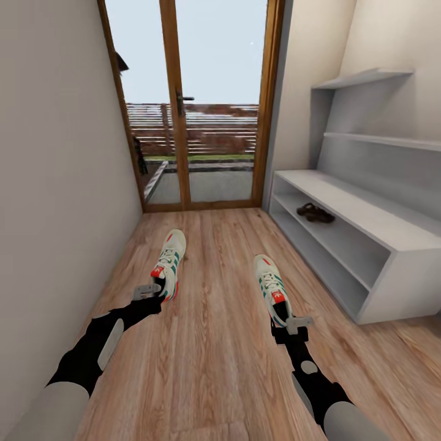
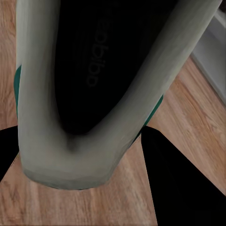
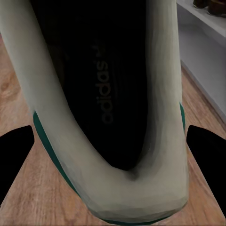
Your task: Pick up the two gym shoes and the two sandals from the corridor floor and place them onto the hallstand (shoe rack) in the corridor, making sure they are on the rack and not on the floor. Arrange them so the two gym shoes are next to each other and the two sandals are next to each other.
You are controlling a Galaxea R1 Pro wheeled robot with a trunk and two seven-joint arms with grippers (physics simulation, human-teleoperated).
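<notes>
Two white lace-up gym shoes with green side stripes and red-orange heel accents are held above the warm brown wood-plank corridor floor (image 1: 208, 343), toes toward the glazed wooden door (image 1: 196, 104). The left gym shoe (image 1: 169, 260) is nearer the bare left wall, the right gym shoe (image 1: 272, 289) nearer the front edge of the light grey hallstand (image 1: 392, 288); the two are well apart. The pair of dark reddish-brown leather sandals (image 1: 315, 213) already sits on the hallstand's lower open tier, toward its door end.

The left gripper (image 1: 149, 292) is at the heel of the left shoe (image 2: 84, 117), its dark fingers (image 2: 183, 183) closed on either side of the heel collar, holding the shoe. The right gripper (image 1: 293, 323) is likewise at the heel of the right shoe (image 3: 108, 117), its fingers (image 3: 207, 155) closed on the heel, holding the shoe.

These shoes should be light, with soft uppers that would dent under a pinch and a stiffer sole and heel counter. The heel looks the sound place to grip: firm, narrow enough to span, and clear of loose laces. Held there, the long toe will likely droop, so a firm closure is wise
</notes>
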